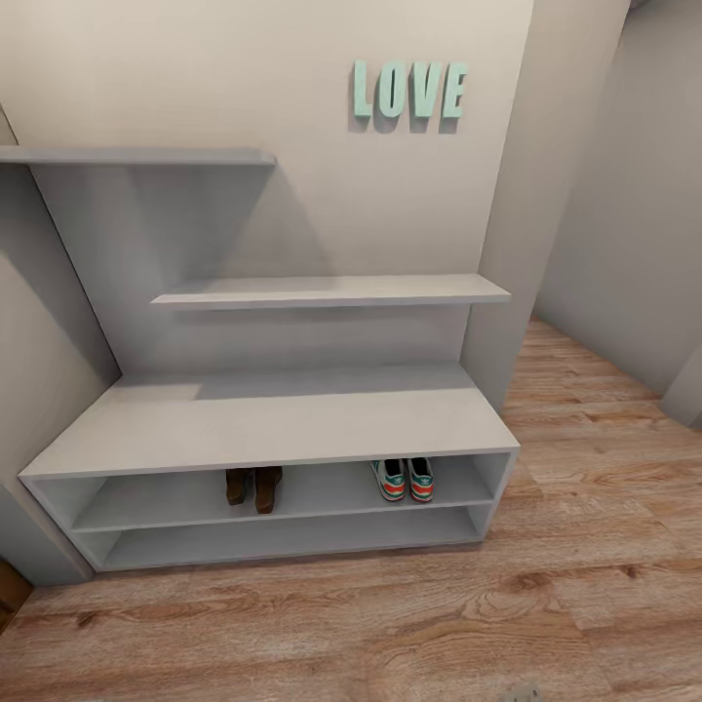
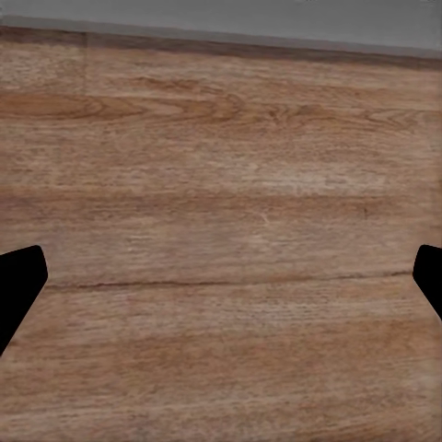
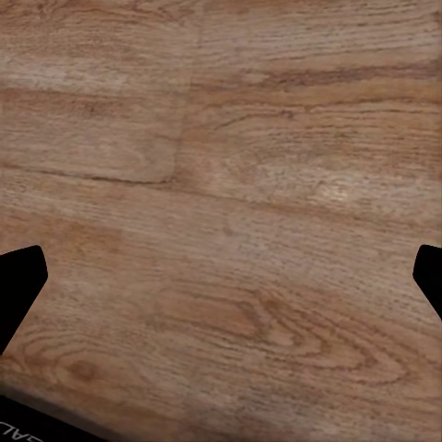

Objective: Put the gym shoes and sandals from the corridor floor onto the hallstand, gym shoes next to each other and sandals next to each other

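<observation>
The pale-grey hallstand (image 1: 273,417) stands against the wall in the head view, with two open shelf slots under a flat top. On its upper shelf slot the two gym shoes (image 1: 404,479) sit side by side at the right, white with green stripes and red heels. The two brown sandals (image 1: 253,487) stand together on the same shelf, left of centre. The corridor floor (image 1: 390,624) in front is bare wood plank. My left gripper (image 2: 221,285) hangs open over bare floor. My right gripper (image 3: 221,285) is open too, also above bare planks.
Stepped wall shelves (image 1: 331,290) rise above the hallstand, under mint LOVE letters (image 1: 409,91). A wall corner (image 1: 507,292) juts out right of the unit, with the corridor running on past it. A grey skirting strip (image 2: 221,23) edges the floor in the left wrist view.
</observation>
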### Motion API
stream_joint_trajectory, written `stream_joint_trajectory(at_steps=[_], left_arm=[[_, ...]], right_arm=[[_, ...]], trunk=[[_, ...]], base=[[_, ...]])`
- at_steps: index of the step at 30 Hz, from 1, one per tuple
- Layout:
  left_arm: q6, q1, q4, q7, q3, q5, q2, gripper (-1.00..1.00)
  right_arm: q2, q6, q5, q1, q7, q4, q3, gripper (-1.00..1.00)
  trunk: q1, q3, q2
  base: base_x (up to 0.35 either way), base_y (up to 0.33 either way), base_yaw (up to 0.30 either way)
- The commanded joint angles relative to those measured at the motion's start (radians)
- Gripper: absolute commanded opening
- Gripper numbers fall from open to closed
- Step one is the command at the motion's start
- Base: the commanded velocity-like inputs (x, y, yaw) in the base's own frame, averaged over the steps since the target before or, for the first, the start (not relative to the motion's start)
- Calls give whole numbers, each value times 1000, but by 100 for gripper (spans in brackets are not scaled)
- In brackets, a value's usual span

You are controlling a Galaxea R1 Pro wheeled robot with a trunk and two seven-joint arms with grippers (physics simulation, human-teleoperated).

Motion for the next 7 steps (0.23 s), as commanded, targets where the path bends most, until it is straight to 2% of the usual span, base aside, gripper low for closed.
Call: stream_joint_trajectory(at_steps=[1, 7], left_arm=[[-1, -1, 1, -5, 0, 5, 0, 100], [-1, -1, 1, -5, 1, 5, 0, 100]], right_arm=[[-1, -3, -8, -1, 3, 1, 8, 100], [-1, -3, -8, -1, 3, 1, 8, 100]], trunk=[[0, -1, 0], [0, -1, 0]], base=[[0, 0, 0], [0, 0, 0]])
